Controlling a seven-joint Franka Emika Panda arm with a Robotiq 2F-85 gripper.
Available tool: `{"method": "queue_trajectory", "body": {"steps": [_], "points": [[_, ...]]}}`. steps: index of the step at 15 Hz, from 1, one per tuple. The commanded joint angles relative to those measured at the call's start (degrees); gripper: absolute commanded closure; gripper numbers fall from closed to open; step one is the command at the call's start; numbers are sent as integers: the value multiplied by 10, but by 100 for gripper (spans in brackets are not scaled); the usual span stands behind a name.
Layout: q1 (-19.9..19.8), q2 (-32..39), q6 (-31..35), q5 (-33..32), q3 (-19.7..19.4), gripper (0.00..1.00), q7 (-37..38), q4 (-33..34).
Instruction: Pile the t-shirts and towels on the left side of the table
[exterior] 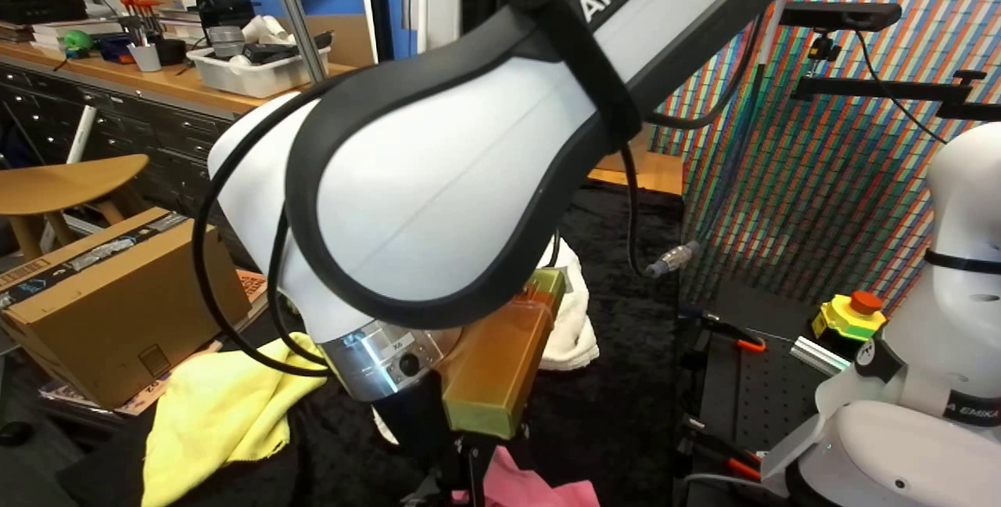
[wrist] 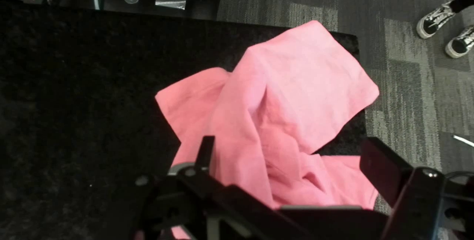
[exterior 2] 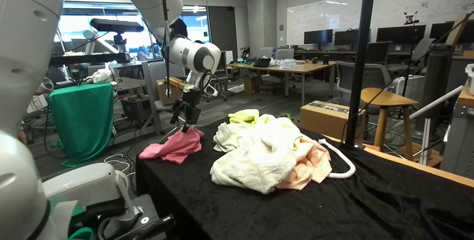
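In the wrist view, twelve at the top, my claw (wrist: 290, 151) sits around five o'clock, released, its fingers spread wide. Beneath and between them lies the pink cloth (wrist: 285, 110), crumpled, fanning out between one and three o'clock, its outer tips at the edges of the black-covered table (wrist: 92, 103). Whether my fingertips brush it, I cannot tell. Past the table's corner, at two o'clock, shoes (wrist: 432, 22) stand on grey carpet (wrist: 407, 95).

In an exterior view my claw points down over the pink cloth, which lies at its seven o'clock. At my claw's four o'clock, across a strip of black, rises a heap of cloths (exterior 2: 272, 143): a white towel (exterior 2: 251, 169) at the heap's seven o'clock, a peach cloth (exterior 2: 311, 166) at its four, a yellow cloth (exterior 2: 243, 116) at its eleven. A white cord (exterior 2: 340, 175) curves just beside the peach cloth, at the heap's three o'clock.

In an exterior view my arm (exterior: 430, 202) covers the middle. White towelling shows at five o'clock, yellow cloth at eight, a cardboard box (exterior: 133, 327) farther out between eight and nine. Some pink cloth shows near six o'clock, beside my claw, which the lower border cuts off.
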Motion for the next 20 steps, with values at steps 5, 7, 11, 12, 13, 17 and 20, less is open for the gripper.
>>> {"method": "queue_trajectory", "body": {"steps": [5,7,11,12,13,17,20], "points": [[0,39,-15,15,0,0,-32,20],[0,51,-13,15,-1,0,-39,24],[3,64,-3,8,-4,0,-45,28],[3,66,-2,6,-5,0,-47,29],[5,68,1,2,-7,0,-45,30],[11,70,28,-22,-18,0,-36,23],[13,72,46,-41,-25,0,-34,16]]}}
